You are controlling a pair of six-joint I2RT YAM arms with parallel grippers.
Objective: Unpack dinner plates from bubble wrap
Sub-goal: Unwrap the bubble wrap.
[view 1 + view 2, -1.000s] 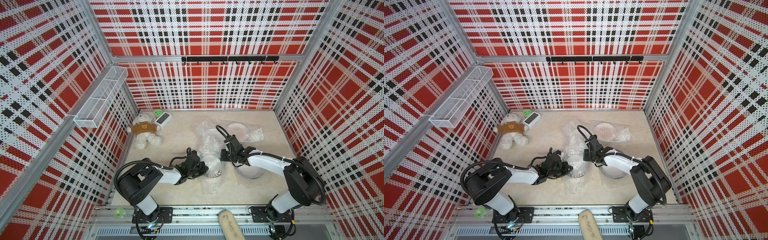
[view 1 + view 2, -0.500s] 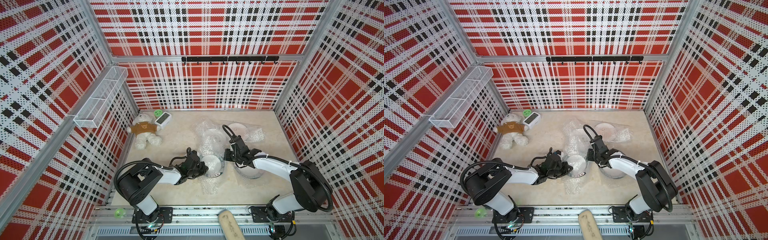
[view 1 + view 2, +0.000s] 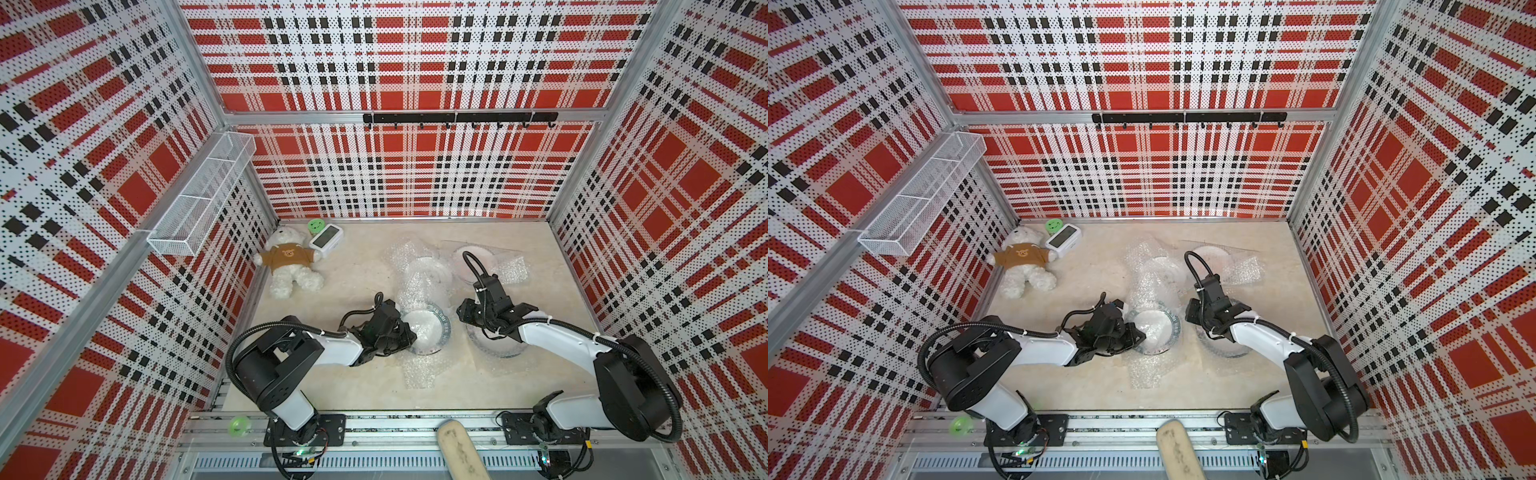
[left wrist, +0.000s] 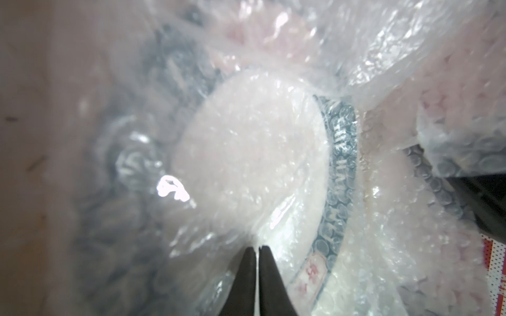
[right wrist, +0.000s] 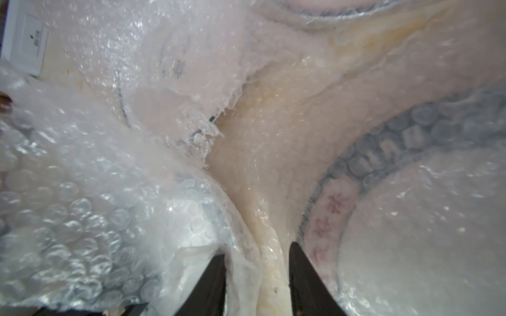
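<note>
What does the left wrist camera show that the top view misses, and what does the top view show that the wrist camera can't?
Only the left wrist view: the pinch itself, with the left gripper shut on a thin fold of bubble wrap, plus pale letters and pinkish-red marks on the plate rim band. Only a top view: the teddy bear, the small clock beside it and the wire basket on the wall. Both: that same dark-rimmed plate lying under crinkly wrap.

Pale lettering on the dark rim band (image 4: 341, 164) of a dinner plate (image 4: 246, 153), illegible through bubble wrap (image 4: 410, 54).
</note>
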